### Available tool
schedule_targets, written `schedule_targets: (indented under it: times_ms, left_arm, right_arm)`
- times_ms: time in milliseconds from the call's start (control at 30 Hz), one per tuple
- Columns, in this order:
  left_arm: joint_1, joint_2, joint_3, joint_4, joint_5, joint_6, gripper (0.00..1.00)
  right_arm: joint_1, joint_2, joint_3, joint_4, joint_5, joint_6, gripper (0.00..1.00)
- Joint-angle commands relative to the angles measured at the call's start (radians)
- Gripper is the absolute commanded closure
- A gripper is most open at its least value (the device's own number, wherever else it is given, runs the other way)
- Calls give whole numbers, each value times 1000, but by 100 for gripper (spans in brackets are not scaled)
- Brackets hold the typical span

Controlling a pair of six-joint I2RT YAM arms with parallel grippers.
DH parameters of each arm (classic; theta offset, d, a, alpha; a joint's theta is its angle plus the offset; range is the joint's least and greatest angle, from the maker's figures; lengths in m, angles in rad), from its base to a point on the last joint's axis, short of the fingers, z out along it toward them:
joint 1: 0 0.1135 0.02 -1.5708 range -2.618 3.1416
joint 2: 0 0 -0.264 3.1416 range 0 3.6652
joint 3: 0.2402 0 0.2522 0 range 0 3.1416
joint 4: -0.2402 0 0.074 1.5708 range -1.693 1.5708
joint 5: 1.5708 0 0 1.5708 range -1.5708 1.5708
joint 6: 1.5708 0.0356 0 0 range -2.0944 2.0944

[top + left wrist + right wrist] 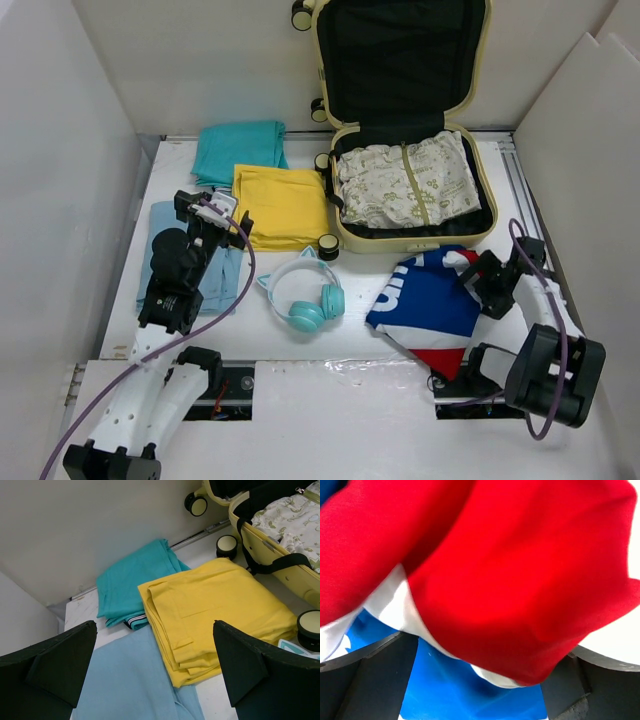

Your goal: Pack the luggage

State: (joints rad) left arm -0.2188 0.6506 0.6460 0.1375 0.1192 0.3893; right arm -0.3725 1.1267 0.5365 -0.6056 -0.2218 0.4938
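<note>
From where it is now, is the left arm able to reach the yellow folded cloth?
Probably yes: the left gripper, jaws open, hangs right by the yellow cloth, with nothing between them.

Glossy hard-shell luggage (pixel 343 232), black fabric lining

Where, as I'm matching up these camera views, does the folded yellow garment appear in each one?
Top external: folded yellow garment left of centre, beside the luggage.
Left wrist: centre-right, taking up much of the frame.
Right wrist: not in it; red, white and blue cloth fills the view.
Shared landmark: the teal folded garment, just behind the yellow one in both the top external and left wrist views.
</note>
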Motion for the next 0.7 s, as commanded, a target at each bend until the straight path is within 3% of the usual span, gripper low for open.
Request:
schedule_targets:
  times_ms: [0,200,333,367,433,467,500,667]
  left_arm:
    - [15,-23,4,40,7,-13,0]
    - [15,-23,4,40,-12,-4,0]
    - [15,-23,4,50,-12,-4,0]
    - [15,-23,-5,59,-12,-4,0]
    - [15,-23,-5,59,-21,5,0]
    - [15,-23,-5,59,-21,5,0]
    - [15,-23,-5,68,-33,16,0]
    - [15,-42,-14,77,-53,25,0]
  right_arm:
    - [55,64,-38,133,29,44,5]
    - [236,84,-18,141,84,169,15]
    - [279,107,3,132,127,274,42]
    - [279,119,3,132,127,284,56]
    - [279,119,16,122,139,302,72]
    - [279,119,16,122,139,302,90]
    - [279,119,16,133,139,302,100]
    - [279,71,-26,181,118,292,100]
